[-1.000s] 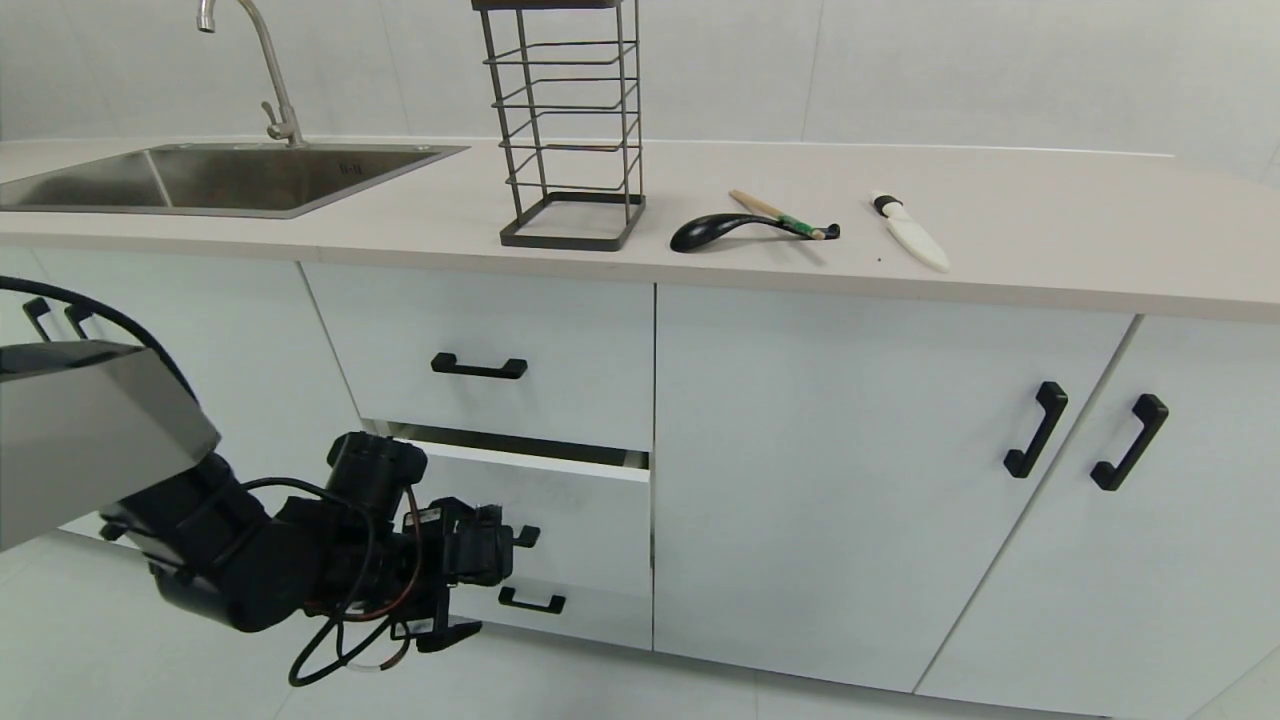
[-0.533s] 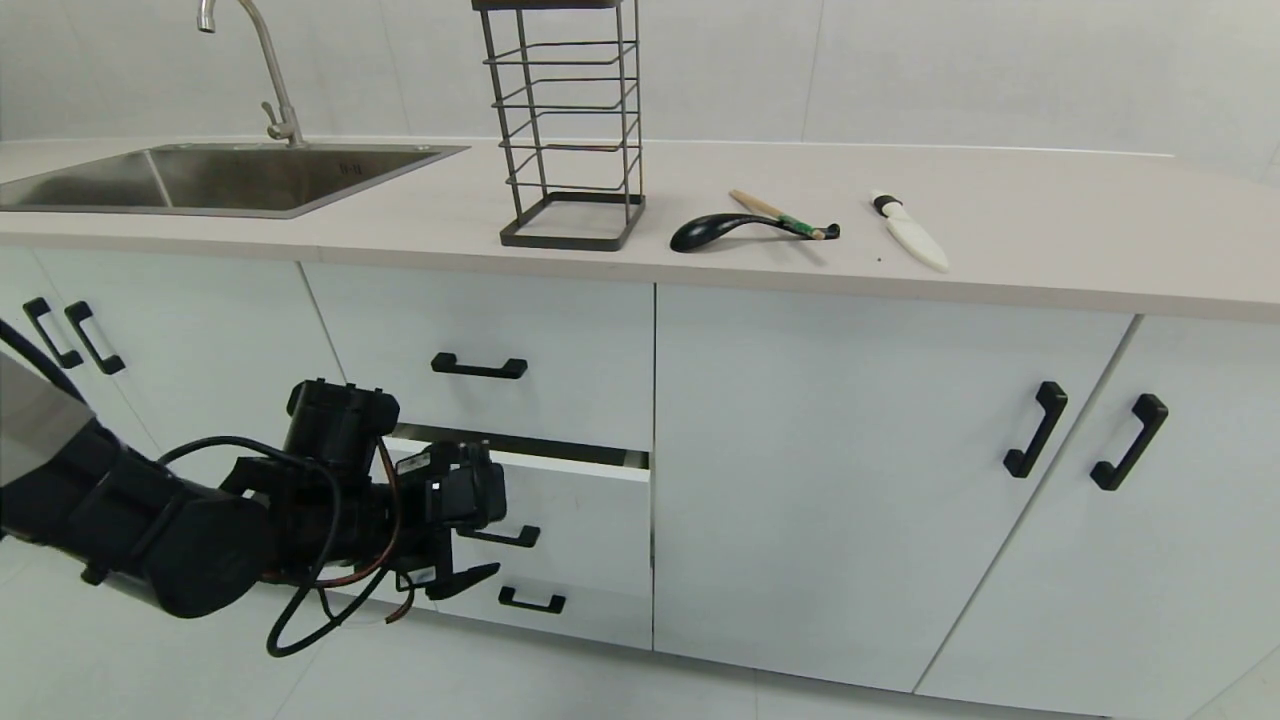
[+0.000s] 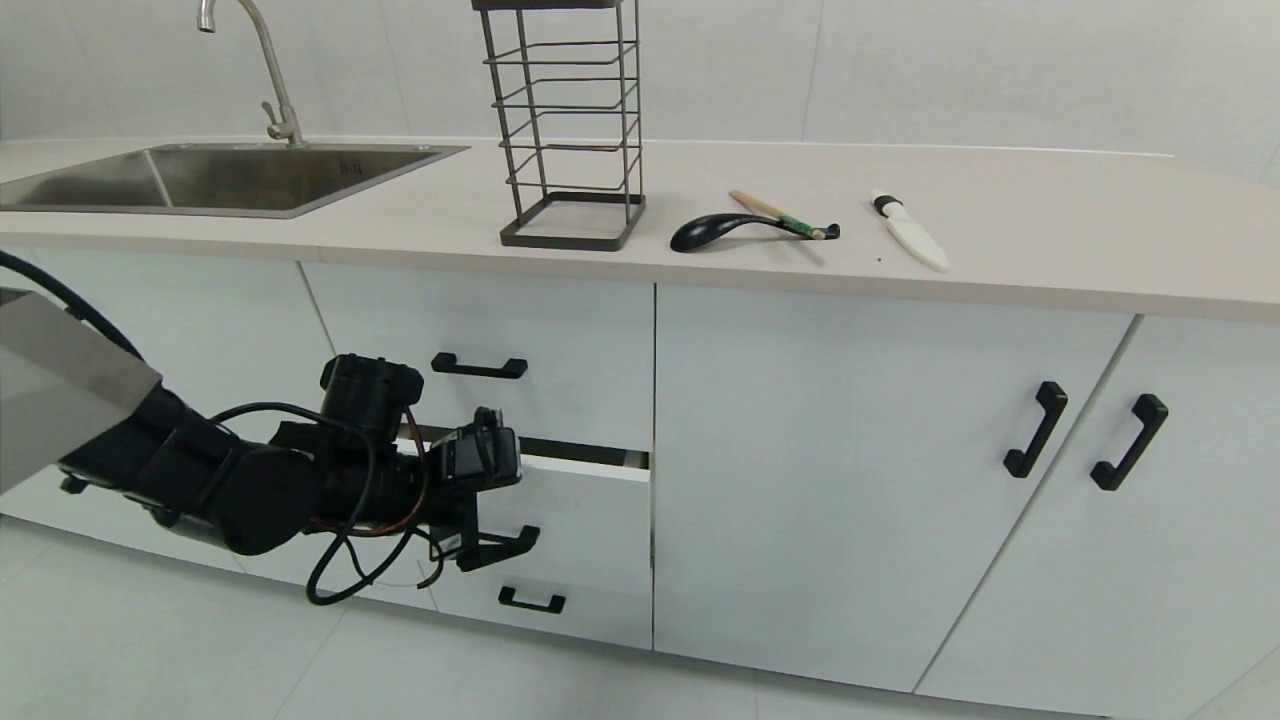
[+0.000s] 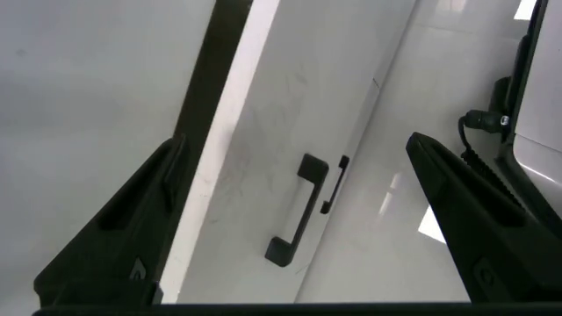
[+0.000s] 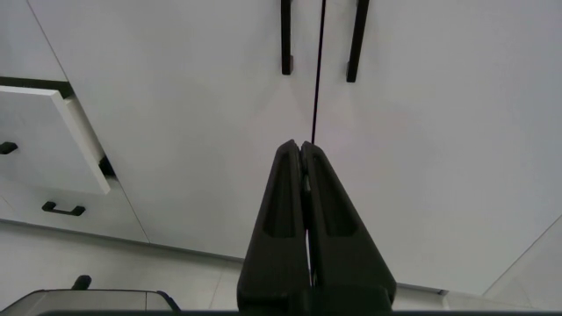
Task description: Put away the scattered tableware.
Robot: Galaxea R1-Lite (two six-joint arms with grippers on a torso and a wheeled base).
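Note:
On the countertop [image 3: 1050,250] lie a black spoon [image 3: 715,230], a pair of wooden chopsticks [image 3: 778,212] and a white knife with a black collar [image 3: 912,232]. Below, the middle drawer [image 3: 570,500] stands slightly pulled out. My left gripper [image 3: 495,487] is open right in front of that drawer's front, one finger [image 3: 497,548] overlapping its black handle. In the left wrist view the left gripper [image 4: 297,151] spreads wide with the drawer handle [image 4: 297,211] between and beyond its fingers. My right gripper [image 5: 303,147] is shut on nothing, facing the cabinet doors [image 5: 395,158].
A tall wire rack [image 3: 570,125] stands on the counter left of the spoon. The sink [image 3: 220,175] and tap [image 3: 262,60] are at far left. Closed drawers sit above [image 3: 478,366] and below [image 3: 531,601] the open one; double doors with black handles [image 3: 1035,428] are at right.
My left arm has risen and moved right, closer to the middle drawer's front. The drawer's gap and the tableware are unchanged.

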